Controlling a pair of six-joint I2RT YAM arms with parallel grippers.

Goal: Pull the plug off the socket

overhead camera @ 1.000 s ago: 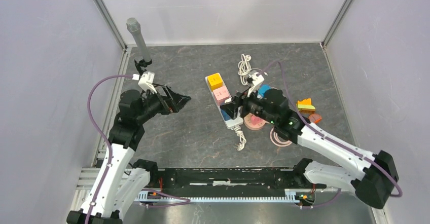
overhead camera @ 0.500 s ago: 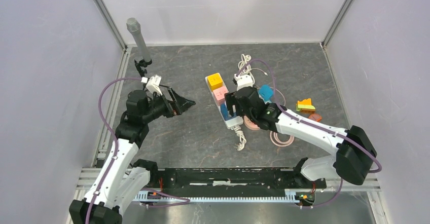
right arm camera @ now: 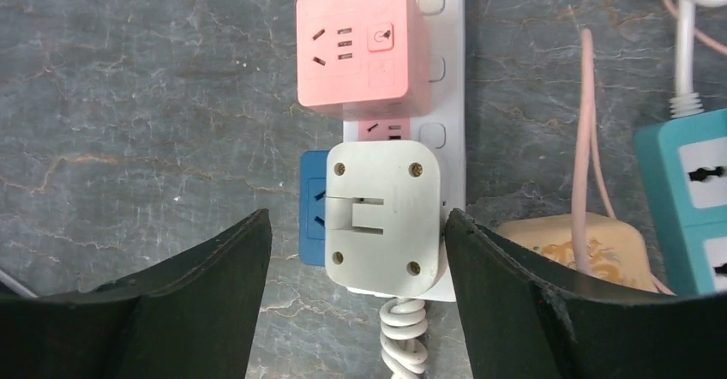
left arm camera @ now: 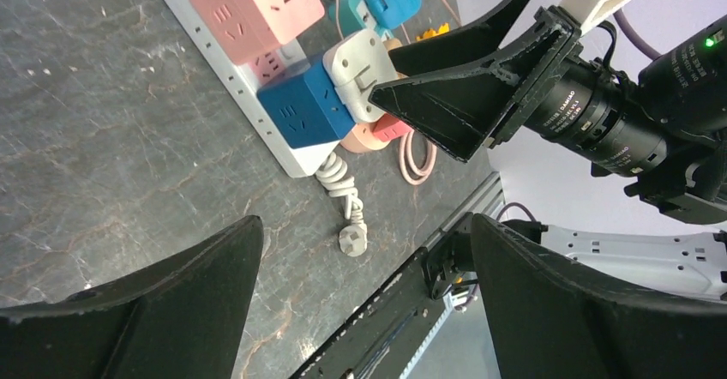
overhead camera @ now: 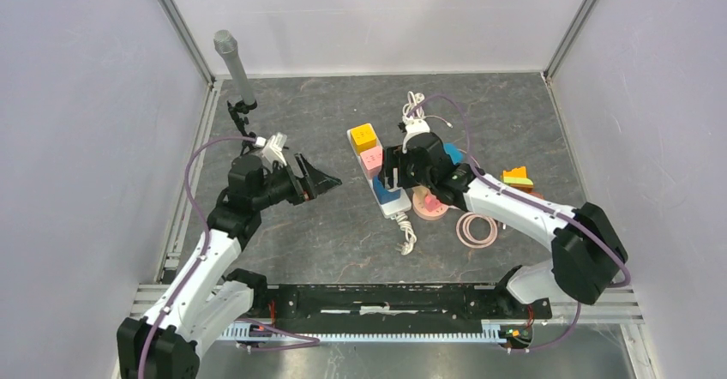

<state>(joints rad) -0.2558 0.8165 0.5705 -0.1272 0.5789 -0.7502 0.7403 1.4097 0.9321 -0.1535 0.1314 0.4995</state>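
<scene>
White plug (right arm camera: pixel 383 216), blue socket cube (right arm camera: pixel 312 225), pink cube (right arm camera: pixel 360 43), white strip (right arm camera: pixel 454 96), grey-veined table (right arm camera: pixel 154 96).

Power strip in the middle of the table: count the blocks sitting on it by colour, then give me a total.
yellow cube: 1
pink cube: 1
blue cube: 1
white plug, on top of the blue cube: 1
Total on the power strip: 4

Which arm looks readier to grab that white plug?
The right. Its gripper hangs directly over the white plug, jaws open either side of it. The left gripper is open too, but off to the side, away from the power strip.
</scene>
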